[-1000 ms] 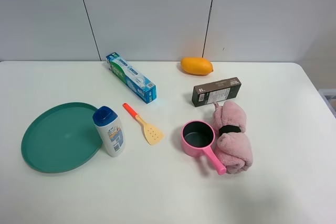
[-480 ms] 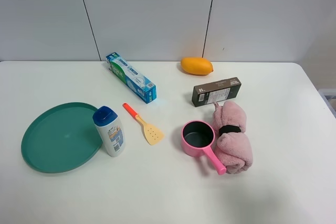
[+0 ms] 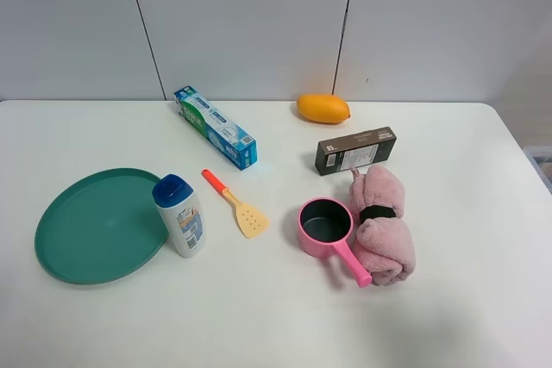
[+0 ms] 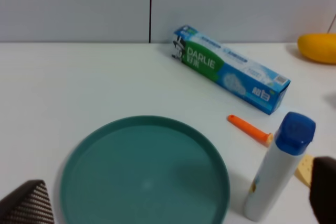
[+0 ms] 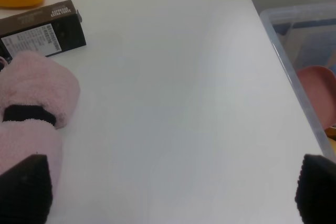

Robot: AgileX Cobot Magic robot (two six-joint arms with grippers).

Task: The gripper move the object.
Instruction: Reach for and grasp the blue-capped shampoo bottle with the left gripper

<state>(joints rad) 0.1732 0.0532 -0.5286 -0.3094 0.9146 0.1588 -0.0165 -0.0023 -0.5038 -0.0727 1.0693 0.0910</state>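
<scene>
White table (image 3: 466, 213) carries the blue-capped bottle (image 3: 179, 215) upright at the right rim of the green plate (image 3: 95, 230). Only wrist views show the left gripper (image 4: 173, 198) and right gripper (image 5: 169, 187), both spread wide, empty.

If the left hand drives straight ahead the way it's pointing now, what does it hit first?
Most likely the back wall or the table's far edge, beyond the green plate, which fills the view between the open fingers of the left hand. The white bottle stands off to one side, near one fingertip; depth is unclear.
</scene>
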